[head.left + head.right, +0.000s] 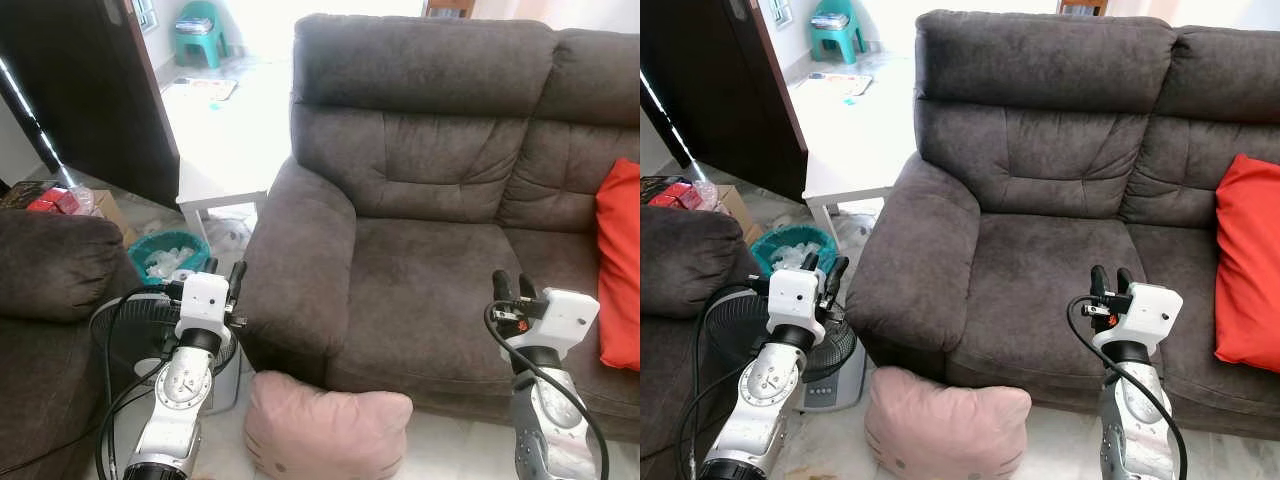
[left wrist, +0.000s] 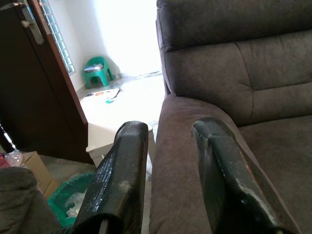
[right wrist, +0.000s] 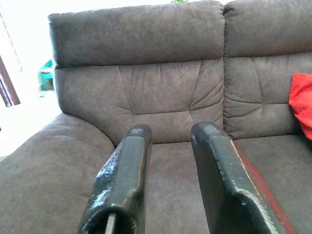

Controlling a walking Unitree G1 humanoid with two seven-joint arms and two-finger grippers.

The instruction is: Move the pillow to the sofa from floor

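Note:
A pale pink pillow [image 1: 325, 430] with a cat face lies on the floor against the front of the dark grey sofa [image 1: 440, 270]. My left gripper [image 1: 224, 271] is raised beside the sofa's left armrest, above and left of the pillow; its fingers [image 2: 122, 170] stand open with nothing between them. Over the seat's front edge, to the pillow's right, my right gripper [image 1: 512, 284] points at the backrest, open and empty, its fingers [image 3: 127, 170] parted.
A red cushion [image 1: 620, 265] rests on the sofa's right seat. A black fan [image 1: 135, 335] and a teal basket [image 1: 168, 255] stand left of the armrest, near a white table [image 1: 215, 190]. Another dark sofa's arm [image 1: 50, 265] is at the far left.

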